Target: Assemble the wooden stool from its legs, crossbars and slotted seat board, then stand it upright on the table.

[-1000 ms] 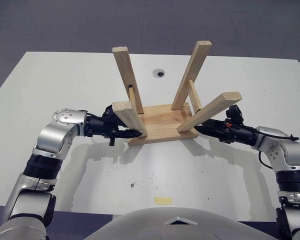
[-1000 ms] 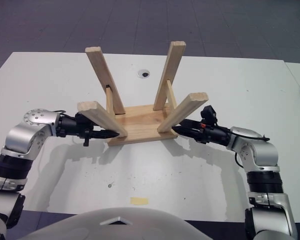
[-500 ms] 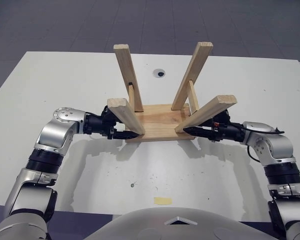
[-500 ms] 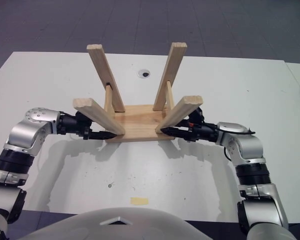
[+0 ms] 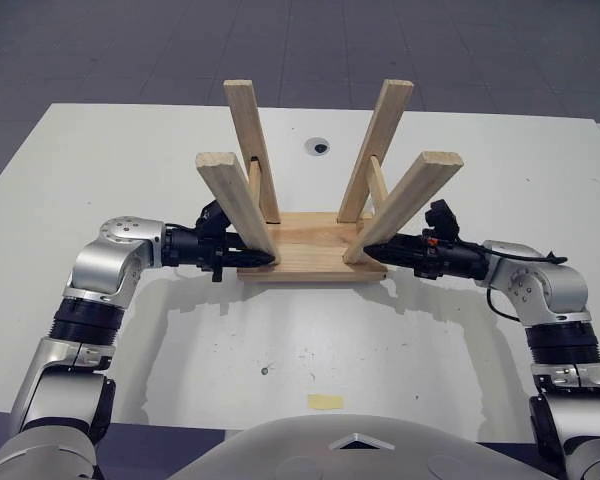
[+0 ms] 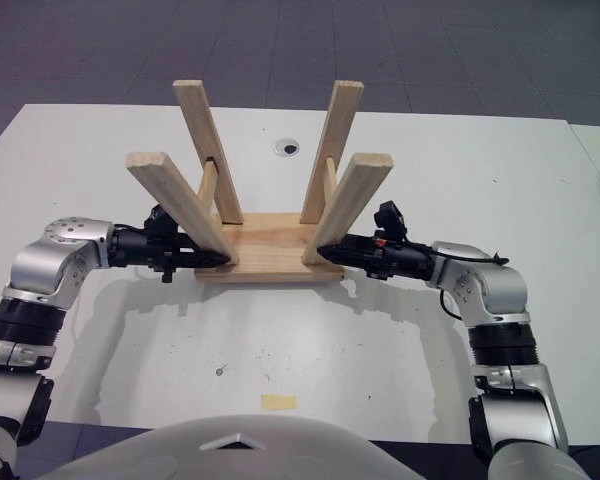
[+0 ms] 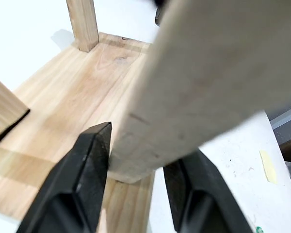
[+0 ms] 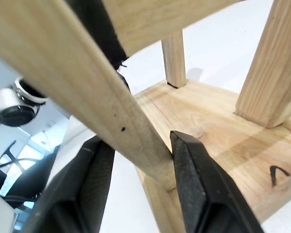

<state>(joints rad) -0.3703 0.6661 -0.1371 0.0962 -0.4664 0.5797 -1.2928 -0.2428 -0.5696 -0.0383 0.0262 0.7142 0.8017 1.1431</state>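
The wooden stool lies upside down, its seat board (image 5: 310, 258) tilted, with its near edge raised off the white table (image 5: 130, 160). Four legs point up. Two far legs (image 5: 252, 145) (image 5: 380, 145) stand in their slots, each with a short crossbar (image 5: 377, 182) in front of it. My left gripper (image 5: 258, 257) is shut on the base of the near-left leg (image 5: 230, 195), with black fingers (image 7: 87, 174) on both sides of the wood (image 7: 203, 73). My right gripper (image 5: 372, 247) is shut on the base of the near-right leg (image 5: 405, 200), its fingers (image 8: 203, 184) pressing the leg (image 8: 87, 92) just above the board.
A round hole (image 5: 321, 147) sits in the table behind the stool. A small yellow tape scrap (image 5: 326, 401) lies near the front edge. Bare table spreads out left, right and in front of the stool.
Both near legs have swung from a low outward lean to a steeper, more upright angle. The right gripper has moved in and shut on its leg. The board has shifted slightly left.
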